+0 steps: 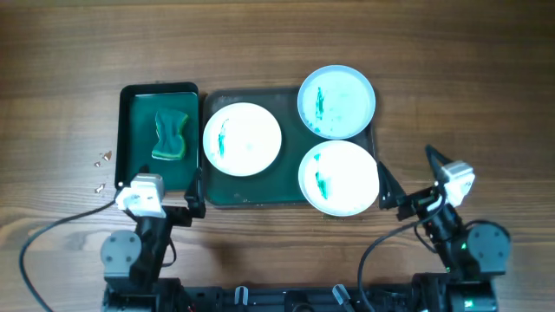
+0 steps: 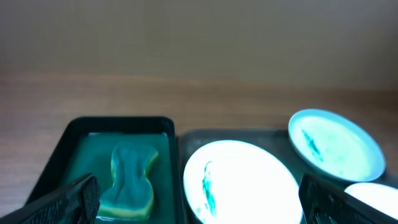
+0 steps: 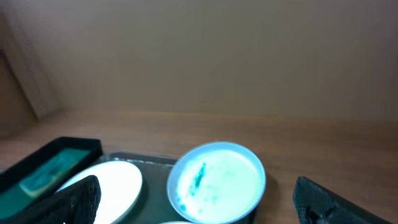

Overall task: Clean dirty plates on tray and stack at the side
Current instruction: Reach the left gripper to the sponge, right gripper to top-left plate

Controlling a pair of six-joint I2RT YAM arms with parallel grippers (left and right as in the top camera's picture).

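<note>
On the counter (image 1: 69,52) the tray (image 1: 260,192) holds three plates. The left plate (image 1: 242,139) lies at 9 o'clock of its middle, the far plate (image 1: 336,101) at 1 o'clock and the near plate (image 1: 338,178) at 4 o'clock, these two overlapping the rim. At the tray's 9 o'clock, just beside it, a smaller tray (image 1: 134,113) holds a sponge (image 1: 171,135).

We see a wooden table (image 1: 61,69) with a small dark green tray (image 1: 139,108) left of centre. In it lies a green sponge (image 1: 171,135) with a yellowish edge, pinched at its waist. Just left of that tray we spot a few tiny pale bits (image 1: 103,158) on the wood, too small to identify.
</note>
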